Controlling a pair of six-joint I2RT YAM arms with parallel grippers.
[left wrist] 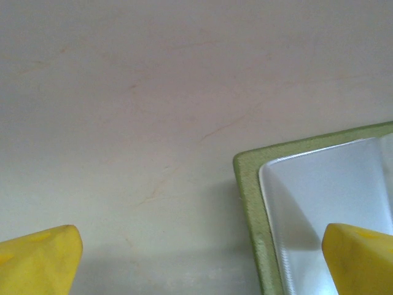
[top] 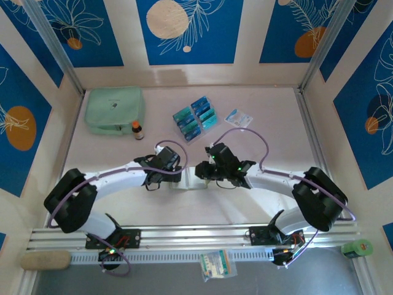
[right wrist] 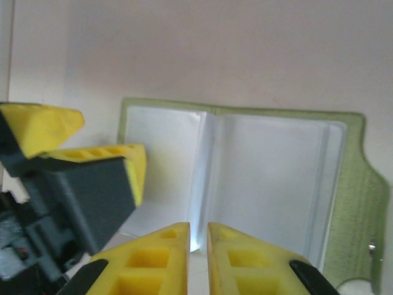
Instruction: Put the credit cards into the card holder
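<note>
Card holder [right wrist: 270, 178] spread open and flat on the table [top: 282, 141], clear pockets upward, between the two arms. Left end effector [left wrist: 199, 264] released, fingers wide apart astride the holder's green corner. Right end effector [right wrist: 198, 246] nearly clenched at the near end of the centre fold, a thin slit between the fingers, nothing seen gripped. Credit cards [top: 195, 118] clustered toward the far side, well apart from the holder. Probably light, stiff and slick: best pinched across the width at an exposed edge. Holder likely soft and prone to sliding, so worth pinning by its border
</note>
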